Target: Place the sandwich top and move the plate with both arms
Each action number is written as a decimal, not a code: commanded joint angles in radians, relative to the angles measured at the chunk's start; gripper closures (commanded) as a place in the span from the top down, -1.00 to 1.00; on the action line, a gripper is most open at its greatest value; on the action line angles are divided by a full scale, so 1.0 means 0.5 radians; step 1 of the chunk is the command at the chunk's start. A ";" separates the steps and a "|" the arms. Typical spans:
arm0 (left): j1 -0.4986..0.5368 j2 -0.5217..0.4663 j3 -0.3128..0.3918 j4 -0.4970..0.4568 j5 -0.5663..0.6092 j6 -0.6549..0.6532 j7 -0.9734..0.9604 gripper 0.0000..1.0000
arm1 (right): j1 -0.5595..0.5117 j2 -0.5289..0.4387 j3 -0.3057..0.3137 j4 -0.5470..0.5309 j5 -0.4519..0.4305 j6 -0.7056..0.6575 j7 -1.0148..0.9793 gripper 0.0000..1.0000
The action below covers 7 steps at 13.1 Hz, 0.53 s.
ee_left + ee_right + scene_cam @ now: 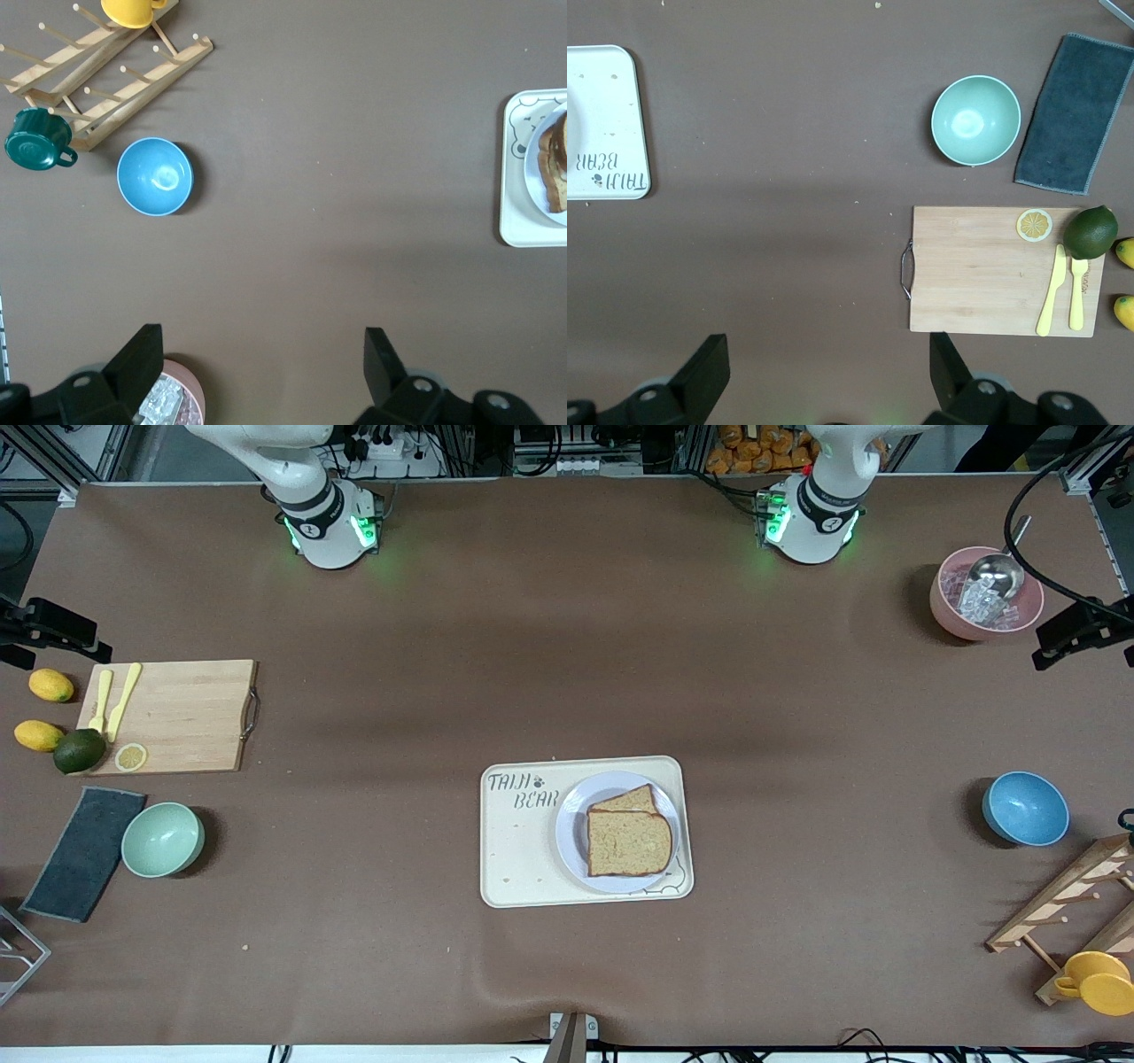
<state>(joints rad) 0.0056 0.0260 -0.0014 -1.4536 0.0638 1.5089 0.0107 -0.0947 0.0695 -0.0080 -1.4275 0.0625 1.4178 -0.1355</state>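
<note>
The plain tan bread slice [629,843] lies on the lavender-grey plate [571,824], on top of a second slice whose edge [626,801] shows just past it, farther from the front camera. The plate sits on the cream bear tray [518,850] at mid-table. Both arms are drawn back at their bases, and their hands show at the side edges of the front view. My left gripper [264,363] is open and empty, high over bare table beside the pink bowl [182,398]; the bread [554,164] shows far off. My right gripper [828,367] is open and empty over bare table near the cutting board [983,270].
A cutting board [190,717] with a lemon slice and yellow utensils, a mint bowl [162,839] and a dark cloth [84,853] lie toward the right arm's end. A pink bowl of ice [952,615], a blue bowl [1025,808] and a wooden cup rack [1063,908] lie toward the left arm's end.
</note>
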 commanded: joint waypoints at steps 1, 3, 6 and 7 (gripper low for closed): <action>-0.079 -0.070 0.089 -0.102 -0.066 0.001 -0.031 1.00 | -0.013 -0.001 0.019 0.002 -0.036 0.009 0.013 1.00; -0.076 -0.070 0.089 -0.106 -0.075 -0.054 -0.058 1.00 | -0.013 -0.001 0.019 -0.001 -0.033 0.008 0.013 1.00; -0.088 -0.071 0.074 -0.115 -0.204 -0.054 -0.168 1.00 | -0.010 -0.001 0.019 -0.001 -0.033 0.012 0.013 1.00; -0.085 -0.080 0.013 -0.124 -0.198 -0.057 -0.241 1.00 | -0.010 -0.001 0.019 -0.001 -0.033 0.009 0.013 1.00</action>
<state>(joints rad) -0.0243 0.0138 0.0265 -1.4928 -0.0204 1.4874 -0.0522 -0.0947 0.0695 -0.0079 -1.4275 0.0625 1.4178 -0.1355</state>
